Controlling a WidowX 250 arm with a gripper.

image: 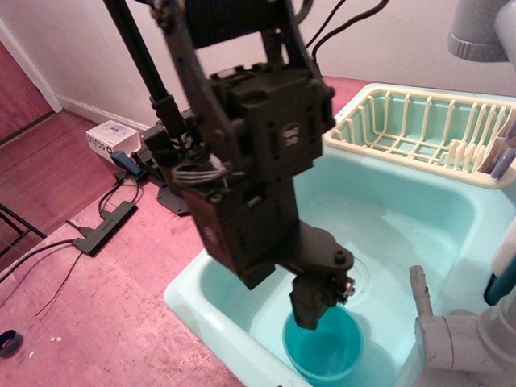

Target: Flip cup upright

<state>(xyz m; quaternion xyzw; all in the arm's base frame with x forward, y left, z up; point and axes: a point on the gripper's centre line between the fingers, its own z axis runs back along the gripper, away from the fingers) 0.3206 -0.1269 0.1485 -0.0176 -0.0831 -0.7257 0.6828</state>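
1. The cup [324, 353], a small teal plastic one, stands in the near part of the mint sink basin [403, 218], close to the front wall. Its round mouth faces up, so its inside is open to view.
2. The black robot arm [258, 169] reaches down over the basin from the upper left and fills much of the frame.
3. The gripper [313, 313] hangs at the cup's far rim, its dark fingers pointing down just over the opening. Whether the tips touch the rim is not clear.
4. The fingers sit close together as one dark mass, and I cannot tell if they are parted or pinched on the rim.
5. The basin's drain ring [357, 274] is mostly hidden behind the wrist; only its right edge shows.
6. A cream dish rack [419, 129] rests on the far right edge of the sink.
7. A grey faucet pipe [439, 326] stands at the right, near the cup but apart from it.
8. To the left, on the pink tabletop, lie a power strip [105, 226] with cables and a small white box [109, 137].
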